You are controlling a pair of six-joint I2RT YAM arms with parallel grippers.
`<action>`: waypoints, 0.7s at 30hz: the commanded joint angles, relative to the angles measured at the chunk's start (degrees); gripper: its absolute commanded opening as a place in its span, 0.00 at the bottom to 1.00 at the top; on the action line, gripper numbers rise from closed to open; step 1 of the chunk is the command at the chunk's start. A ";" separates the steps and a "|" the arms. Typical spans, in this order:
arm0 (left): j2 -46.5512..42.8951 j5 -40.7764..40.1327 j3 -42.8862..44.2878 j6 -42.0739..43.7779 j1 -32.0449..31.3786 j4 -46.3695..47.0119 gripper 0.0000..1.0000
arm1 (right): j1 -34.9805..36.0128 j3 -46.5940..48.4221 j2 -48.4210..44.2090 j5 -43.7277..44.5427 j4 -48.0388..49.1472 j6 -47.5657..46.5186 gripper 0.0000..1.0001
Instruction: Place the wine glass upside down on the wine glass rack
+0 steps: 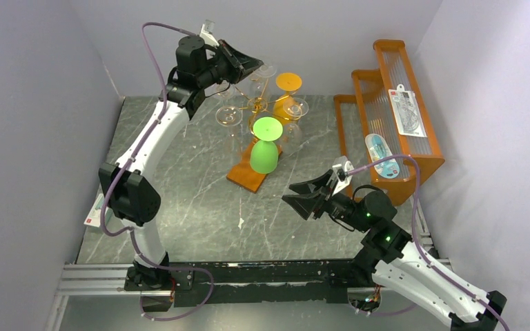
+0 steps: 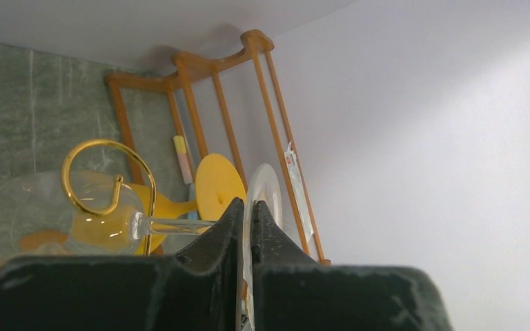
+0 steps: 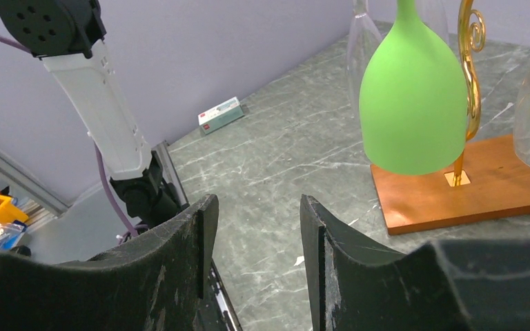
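Left end effector [image 2: 247, 210]: clenched on foot of clear wine glass [image 2: 107, 227], held upside down at wine glass rack [image 1: 246, 178] scroll. Left to do: seat, release. Right end effector [image 3: 255, 210]: parted, empty.

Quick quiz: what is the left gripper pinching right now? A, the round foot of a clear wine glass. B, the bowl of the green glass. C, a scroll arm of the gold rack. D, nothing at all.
A: in the left wrist view the left gripper is shut on the flat round foot of the clear wine glass, whose stem runs to the bowl.
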 commanded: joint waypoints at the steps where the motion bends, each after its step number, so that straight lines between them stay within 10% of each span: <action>1: 2.90 -0.72 5.29 -0.21 -0.62 2.92 0.05 | 0.26 -0.93 -0.41 0.32 -0.94 -0.40 0.51; 21: 5.39 -11.45 7.08 -3.71 -0.79 2.57 0.05 | 0.26 -1.32 -2.06 1.37 -0.34 0.04 0.51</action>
